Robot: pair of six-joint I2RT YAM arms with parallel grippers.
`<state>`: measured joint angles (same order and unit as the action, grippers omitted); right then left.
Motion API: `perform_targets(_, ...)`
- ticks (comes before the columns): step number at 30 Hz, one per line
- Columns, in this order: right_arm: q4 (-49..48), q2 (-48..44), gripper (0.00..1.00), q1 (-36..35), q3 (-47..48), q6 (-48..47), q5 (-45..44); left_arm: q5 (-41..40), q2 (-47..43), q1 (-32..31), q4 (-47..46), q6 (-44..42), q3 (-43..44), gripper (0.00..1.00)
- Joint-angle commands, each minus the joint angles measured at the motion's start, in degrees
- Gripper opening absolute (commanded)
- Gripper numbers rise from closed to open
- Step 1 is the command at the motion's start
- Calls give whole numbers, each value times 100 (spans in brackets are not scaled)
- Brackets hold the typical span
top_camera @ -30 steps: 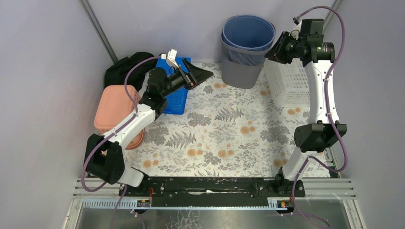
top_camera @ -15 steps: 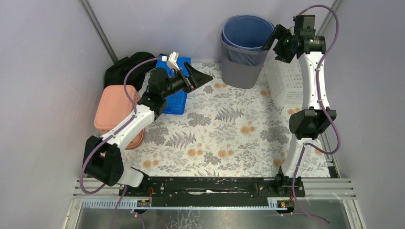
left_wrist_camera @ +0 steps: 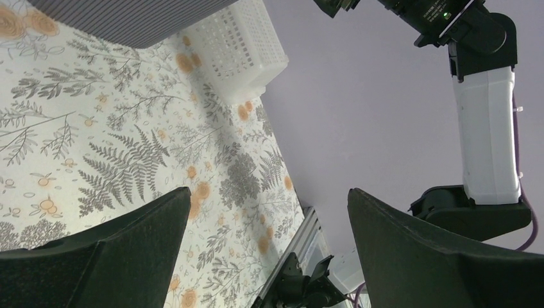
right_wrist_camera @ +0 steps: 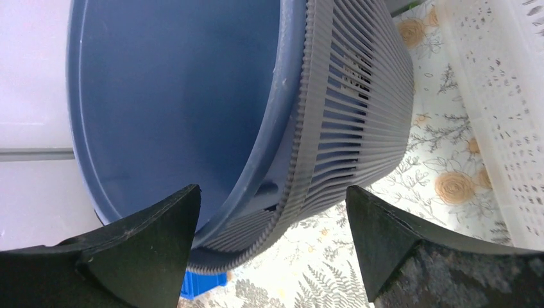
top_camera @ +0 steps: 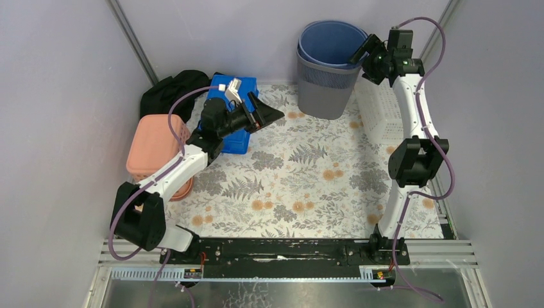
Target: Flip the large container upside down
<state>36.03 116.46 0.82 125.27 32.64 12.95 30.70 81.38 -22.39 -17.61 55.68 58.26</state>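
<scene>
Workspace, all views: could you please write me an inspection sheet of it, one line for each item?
Surface: floral cloth, flat, no spill seen.
Job's things: grey slatted bin with blue bin nested inside, upright, mouth up, at the far edge.
Clutter: white basket right of the bin; blue crate, pink box and black fabric at left.
Grippers: left gripper open, empty, above the cloth; right gripper open, bin rim between its jaws, contact unclear.
Cables: purple cables loop along both arms, no snag seen.
Surroundings: plain walls; metal rail at the near edge.
</scene>
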Motion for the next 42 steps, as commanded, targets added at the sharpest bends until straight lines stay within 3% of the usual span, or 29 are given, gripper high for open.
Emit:
perform_targets(1,-814,-323,90,24,-326,293,36,135,-114,43,-260,-97,-161,100)
perform_targets(16,373,507,86,100,639,-150,-660,239,-106,148,-160,-172,-213,100)
perform_targets(19,448,559,75,103,711,-284,-601,213,-155,154,-122,-201,-260,100)
perform_targets(23,484,455,41,103,621,-469,-421,208,-170,158,-86,-224,-288,100)
perform_targets(26,535,258,28,103,411,-625,-320,224,-171,156,-70,-213,-295,100)
perform_targets(32,553,-185,17,98,-293,-850,-46,219,-344,157,20,-214,-387,100)
perform_targets(42,604,-1387,13,-159,-1245,-1037,104,107,-807,154,400,-227,-563,100)
